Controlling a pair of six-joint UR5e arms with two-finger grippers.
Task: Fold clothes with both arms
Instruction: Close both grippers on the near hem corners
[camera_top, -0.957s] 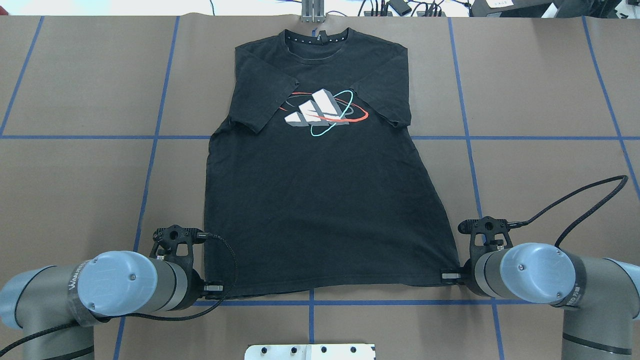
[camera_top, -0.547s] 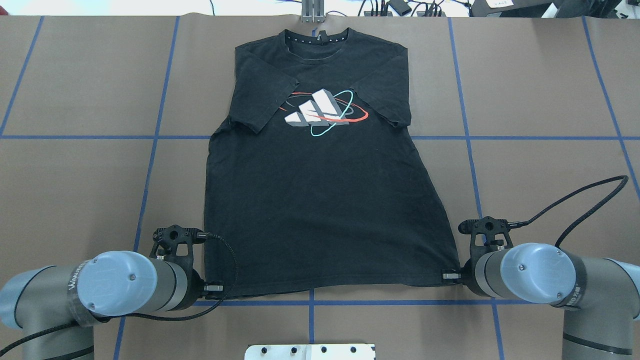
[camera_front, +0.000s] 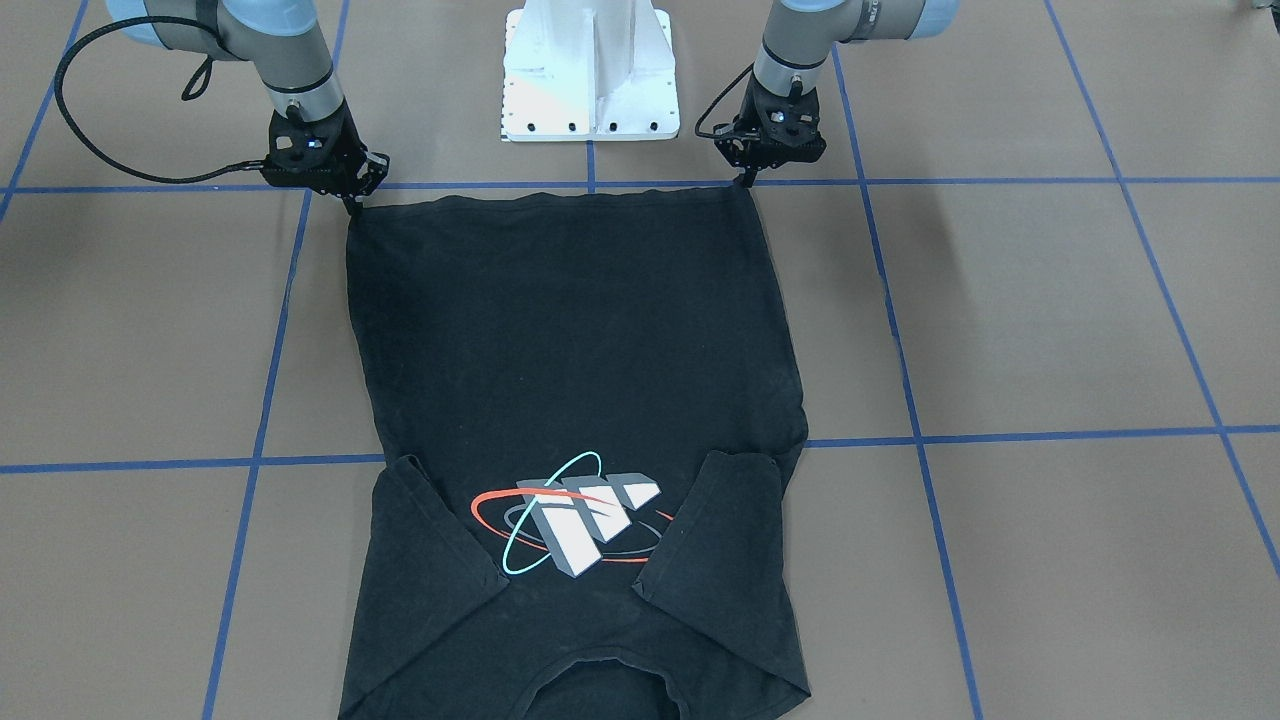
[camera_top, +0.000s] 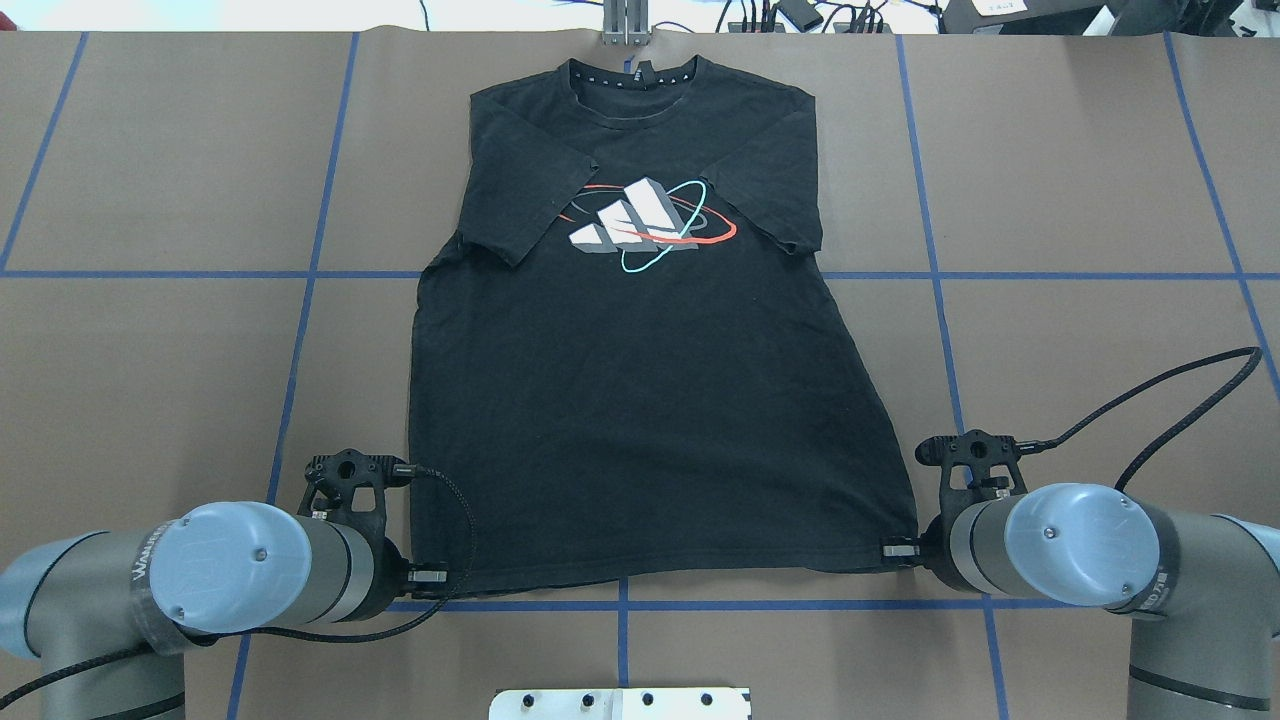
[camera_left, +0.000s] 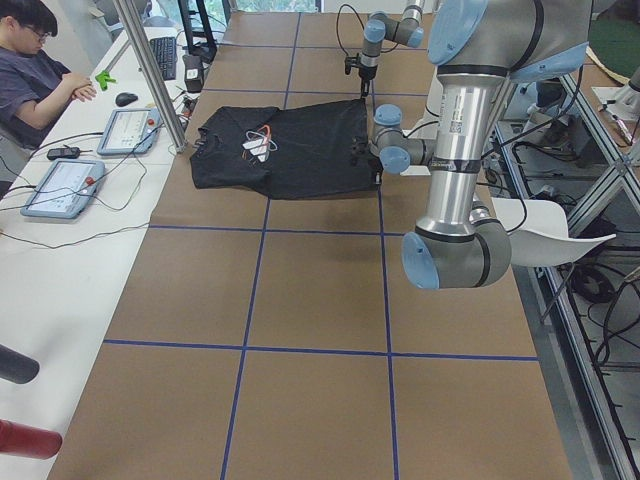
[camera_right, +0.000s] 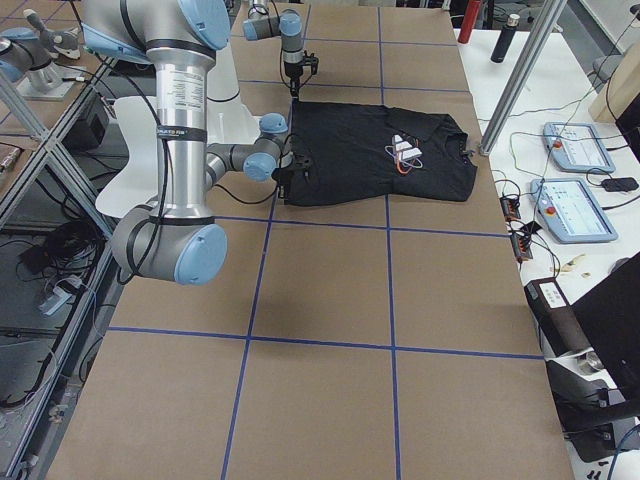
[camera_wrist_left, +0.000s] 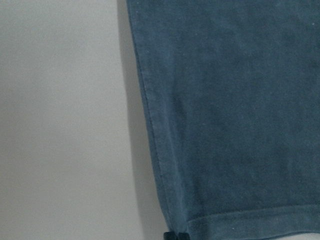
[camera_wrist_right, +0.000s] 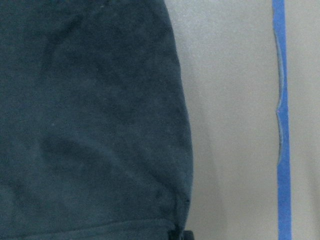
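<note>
The black T-shirt (camera_top: 640, 400) lies flat on the brown table, logo up, collar at the far edge and both sleeves folded in over the chest. My left gripper (camera_top: 428, 577) is down at the shirt's near left hem corner, shut on that corner. In the front view that left gripper (camera_front: 745, 180) pinches the hem at the view's right. My right gripper (camera_top: 898, 551) is shut on the near right hem corner, and shows at the view's left as the right gripper (camera_front: 352, 205). Each wrist view shows hem cloth (camera_wrist_left: 240, 125) (camera_wrist_right: 90, 125) with one dark fingertip at the corner.
The white pedestal (camera_front: 590, 70) stands just behind the hem, between the arms. Blue tape lines (camera_top: 620, 605) grid the table. A metal post (camera_left: 150, 75) stands by the collar. A person (camera_left: 35, 70) sits at a side desk with control tablets (camera_left: 60, 185).
My right gripper has shut on its hem corner; the right arm's elbow and its cable have shifted slightly outward. The shirt and both grippers stay at the hem corners.
</note>
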